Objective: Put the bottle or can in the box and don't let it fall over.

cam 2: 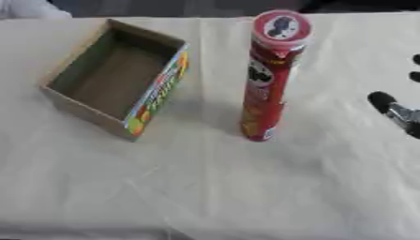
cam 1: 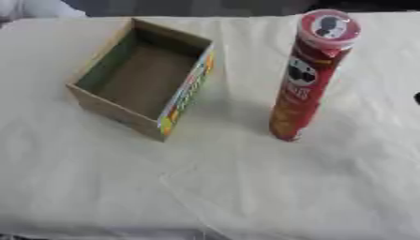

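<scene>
A tall red crisp can [cam 2: 266, 79] with a clear lid stands upright on the white cloth, right of centre. To its left sits an open cardboard box [cam 1: 88, 96] with a colourful printed side, empty inside and turned at an angle. A gap of cloth lies between the can and the box. My right hand [cam 2: 392, 109] comes in at the right edge of the right eye view, well to the right of the can, its black fingers spread and holding nothing. Most of that hand is cut off by the edge. My left hand shows in no view.
A creased white cloth [cam 1: 246, 187] covers the whole table down to the front edge. Beyond the far edge it is dark, with something pale [cam 1: 33, 8] at the top left corner.
</scene>
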